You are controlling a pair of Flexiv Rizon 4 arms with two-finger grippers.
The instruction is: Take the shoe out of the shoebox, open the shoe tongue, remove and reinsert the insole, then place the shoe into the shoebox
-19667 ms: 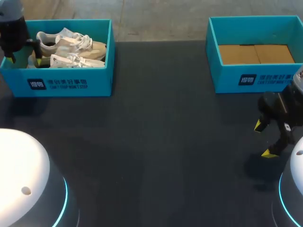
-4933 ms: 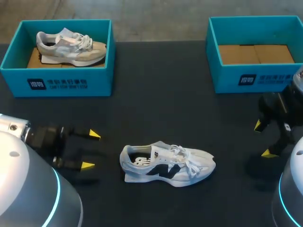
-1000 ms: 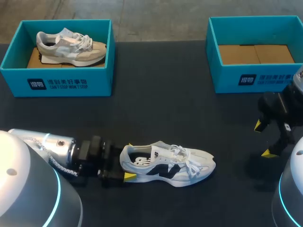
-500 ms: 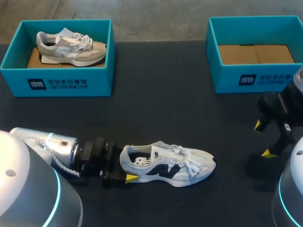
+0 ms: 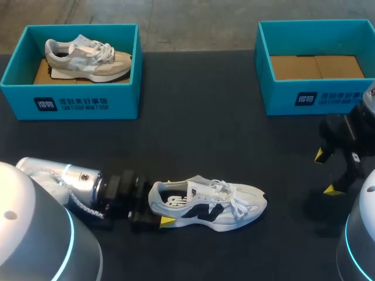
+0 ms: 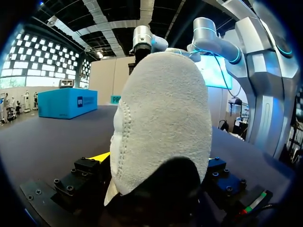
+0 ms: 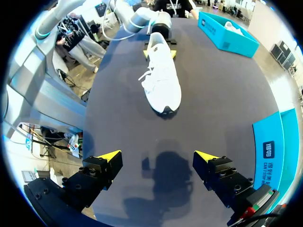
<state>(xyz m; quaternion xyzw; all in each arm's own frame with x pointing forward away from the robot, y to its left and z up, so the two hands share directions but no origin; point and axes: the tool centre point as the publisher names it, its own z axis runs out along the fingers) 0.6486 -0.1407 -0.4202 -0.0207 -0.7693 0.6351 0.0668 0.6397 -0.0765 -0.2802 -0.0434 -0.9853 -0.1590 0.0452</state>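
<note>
Two teal cardboard shoeboxes [image 5: 70, 104] [image 5: 316, 96]; grey shoe [image 5: 88, 55]; white suede-heeled shoe [image 5: 208, 202] at 6 o'clock. Left end effector [image 5: 161, 203] grip unclear; right end effector [image 5: 327, 172] apart.

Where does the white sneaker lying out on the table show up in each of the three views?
Head view: white sneaker with dark logo lies near the black table's front middle, heel at left gripper.
Left wrist view: its heel sits right at that gripper.
Right wrist view: ahead of the open right gripper, toe nearest.
Shared landmark: empty teal shoebox.

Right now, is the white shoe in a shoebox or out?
Out: the white shoe stands sole-down on the open table.
</note>
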